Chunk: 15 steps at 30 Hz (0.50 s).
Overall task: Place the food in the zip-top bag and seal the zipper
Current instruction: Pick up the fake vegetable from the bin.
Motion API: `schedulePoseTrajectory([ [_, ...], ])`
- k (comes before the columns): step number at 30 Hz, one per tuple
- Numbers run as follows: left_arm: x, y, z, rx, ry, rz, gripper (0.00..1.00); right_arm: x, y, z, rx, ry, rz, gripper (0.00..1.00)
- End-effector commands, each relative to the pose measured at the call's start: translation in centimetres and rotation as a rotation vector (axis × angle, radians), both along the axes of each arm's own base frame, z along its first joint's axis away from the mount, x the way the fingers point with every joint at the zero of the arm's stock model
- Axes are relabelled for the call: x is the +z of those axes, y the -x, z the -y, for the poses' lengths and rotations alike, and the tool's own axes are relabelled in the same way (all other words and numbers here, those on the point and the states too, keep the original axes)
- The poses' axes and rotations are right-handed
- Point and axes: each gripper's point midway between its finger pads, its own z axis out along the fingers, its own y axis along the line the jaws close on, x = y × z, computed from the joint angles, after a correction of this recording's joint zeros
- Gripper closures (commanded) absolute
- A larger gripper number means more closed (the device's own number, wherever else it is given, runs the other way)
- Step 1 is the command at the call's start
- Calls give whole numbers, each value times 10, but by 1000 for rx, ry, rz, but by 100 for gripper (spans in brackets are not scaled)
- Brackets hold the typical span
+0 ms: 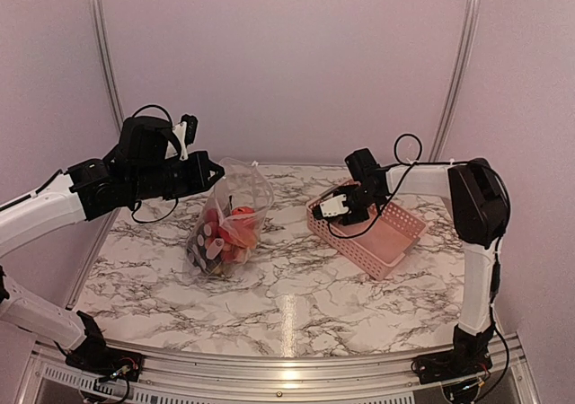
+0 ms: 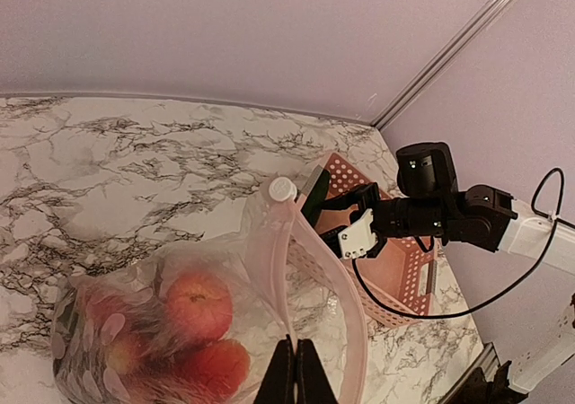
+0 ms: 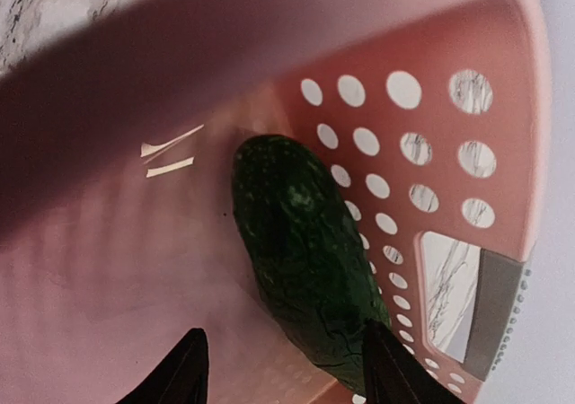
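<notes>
The left gripper (image 2: 296, 355) is clenched on the zipper (image 2: 269, 269) of the bag (image 1: 232, 215), holding the mouth up and open. The bag hangs just below its fingers, with its bottom on the table (image 1: 296, 305). Inside, under the gripper, lie red fruits (image 2: 198, 301) and other pieces too blurred to name, so most of the food looks packed. Off to that gripper's right, the right gripper (image 3: 283, 332) is down inside the basket (image 3: 431, 108), jaws released and spread. The cucumber (image 3: 301, 251) lies between the fingers, nearer the right one, and is not gripped as far as I can tell. Left to do, I judge: lift the cucumber, drop it in the bag, press the zipper shut. No brand, label or writing can be read anywhere
</notes>
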Motion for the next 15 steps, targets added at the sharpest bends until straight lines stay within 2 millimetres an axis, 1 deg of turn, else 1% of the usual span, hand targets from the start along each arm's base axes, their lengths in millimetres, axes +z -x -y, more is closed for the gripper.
schedulePoseTrajectory([
  [1,3,-3,-2,10,0,6,100,18,-16,-8,18,-11,58,44],
  [5,1,-4,-1,14,-3,5,100,18,-17,-5,27,-1,69,44],
  [9,-1,-5,2,7,0,1,100,3,-23,1,18,28,55,42],
  [15,1,-5,1,10,-2,1,100,-19,-17,4,20,69,-36,43],
])
